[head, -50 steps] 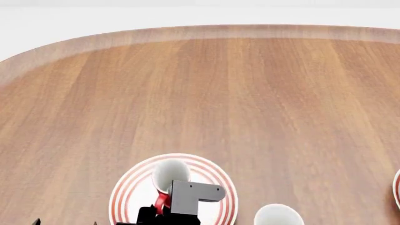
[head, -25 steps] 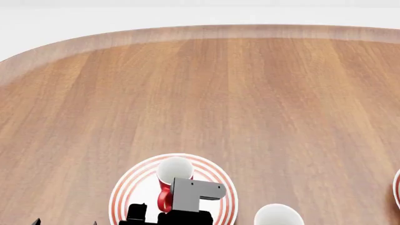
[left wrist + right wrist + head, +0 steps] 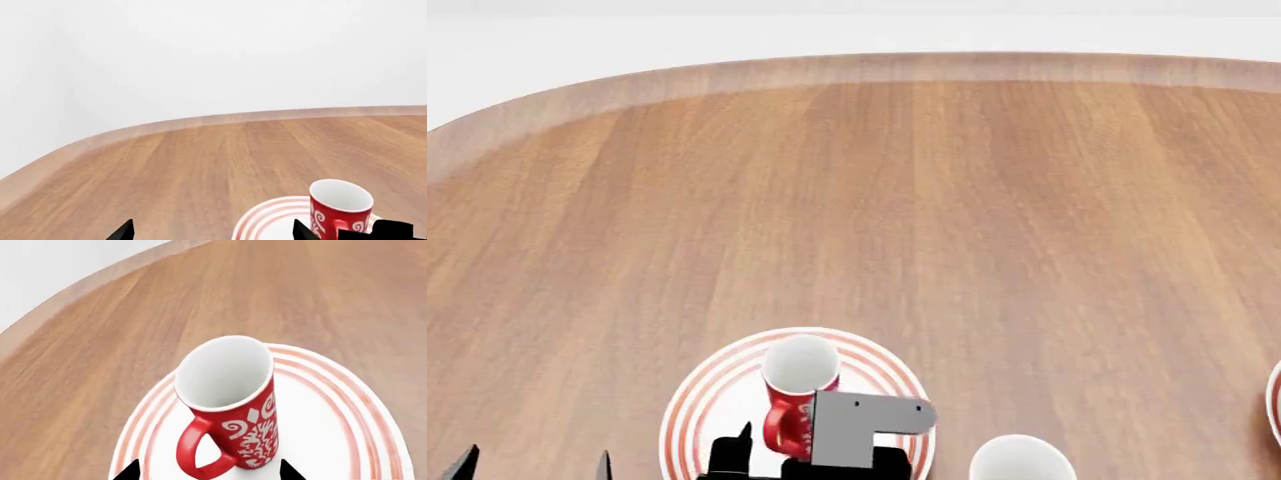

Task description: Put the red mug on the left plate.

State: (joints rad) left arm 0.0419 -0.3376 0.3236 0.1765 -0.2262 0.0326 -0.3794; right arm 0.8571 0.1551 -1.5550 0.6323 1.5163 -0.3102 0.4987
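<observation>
The red mug (image 3: 790, 400) with white swirls stands upright on the left plate (image 3: 710, 400), a white plate with red rings. In the right wrist view the mug (image 3: 230, 405) has its handle turned toward the camera. My right gripper (image 3: 210, 473) is open, with its fingertips on either side of the mug's base and apart from it, over the plate (image 3: 333, 410). My left gripper (image 3: 531, 468) is open and empty to the left of the plate. In the left wrist view the mug (image 3: 339, 210) and plate (image 3: 267, 225) lie beside that gripper (image 3: 211, 233).
A plain white mug (image 3: 1022, 462) stands at the near edge, right of the plate. A second ringed plate (image 3: 1274, 402) shows partly at the right edge. The wooden table (image 3: 934, 200) stretches far back to a rounded edge.
My right gripper has let go of the mug. The mug now stands upright on the plate. My left gripper's fingertips have come further into view.
</observation>
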